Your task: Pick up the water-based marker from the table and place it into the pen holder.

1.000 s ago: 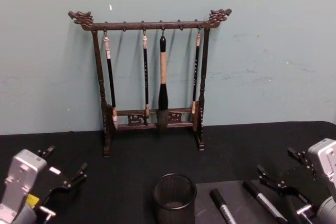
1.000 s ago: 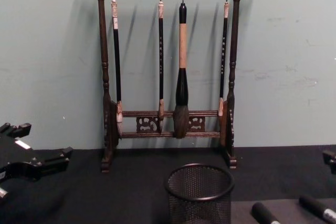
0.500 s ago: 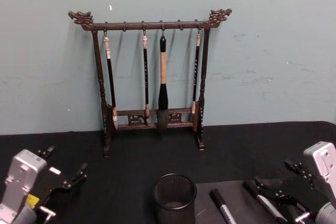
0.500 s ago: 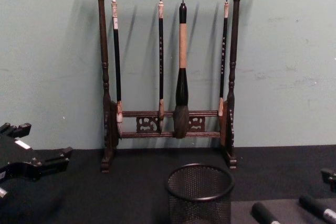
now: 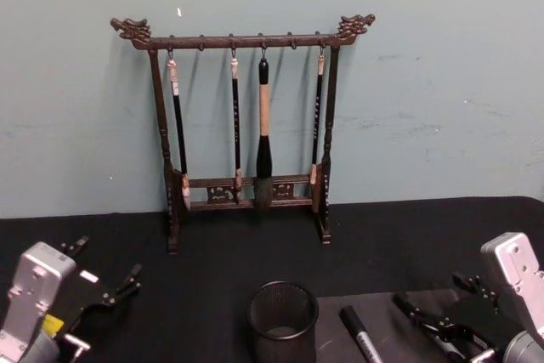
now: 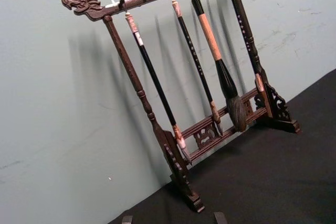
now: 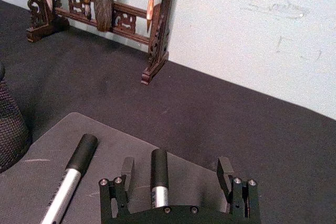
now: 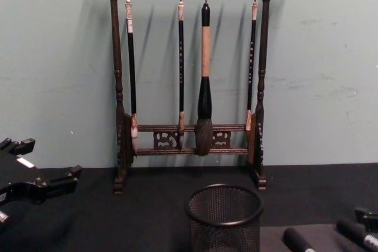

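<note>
Two markers with unreadable labels; right gripper's spread fingers straddle one, left gripper parked, fingers spread.

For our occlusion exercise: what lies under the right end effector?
A marker lies on the grey mat, in line with the gap of the open right end effector. Its dark end and part of its silver barrel show; the rest is hidden by its body.

Head view: set high, aimed down on the surface and rack. Chest view: set lower and nearer, above the holder. Left wrist view is tilted; right wrist view is held low over the mat. The rack is shared by all.
</note>
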`<state>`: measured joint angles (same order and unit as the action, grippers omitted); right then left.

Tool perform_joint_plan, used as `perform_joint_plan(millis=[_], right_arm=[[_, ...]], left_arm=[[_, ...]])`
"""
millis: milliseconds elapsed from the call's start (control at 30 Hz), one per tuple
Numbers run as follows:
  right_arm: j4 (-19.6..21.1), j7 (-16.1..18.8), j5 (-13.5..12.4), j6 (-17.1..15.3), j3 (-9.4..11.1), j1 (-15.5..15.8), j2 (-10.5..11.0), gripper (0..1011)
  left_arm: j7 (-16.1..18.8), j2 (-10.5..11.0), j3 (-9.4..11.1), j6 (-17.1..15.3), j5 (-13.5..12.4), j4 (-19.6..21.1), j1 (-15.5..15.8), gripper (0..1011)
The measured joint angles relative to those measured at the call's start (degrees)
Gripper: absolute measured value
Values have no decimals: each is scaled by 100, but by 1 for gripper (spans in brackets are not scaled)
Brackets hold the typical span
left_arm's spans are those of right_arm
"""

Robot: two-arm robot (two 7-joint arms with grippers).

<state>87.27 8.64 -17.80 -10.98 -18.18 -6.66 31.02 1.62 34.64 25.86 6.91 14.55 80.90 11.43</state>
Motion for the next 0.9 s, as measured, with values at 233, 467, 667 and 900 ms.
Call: perform_joint_plan(millis=[233, 467, 667, 900], right_arm=[[-186, 166, 116, -97, 16, -87, -147, 1000], [-310, 298, 192, -202, 84, -125, -278, 1000], [-379, 397, 204, -288, 143, -144, -355, 1000], [-460, 488, 258, -390, 222, -163, -458, 1000]], left_arm=[[0, 0, 0, 0, 0, 0, 0, 1001], [0, 0, 0, 0, 0, 0, 0, 1001], [0, 0, 0, 0, 0, 0, 0, 1001], [0, 0, 0, 0, 0, 0, 0, 1001]])
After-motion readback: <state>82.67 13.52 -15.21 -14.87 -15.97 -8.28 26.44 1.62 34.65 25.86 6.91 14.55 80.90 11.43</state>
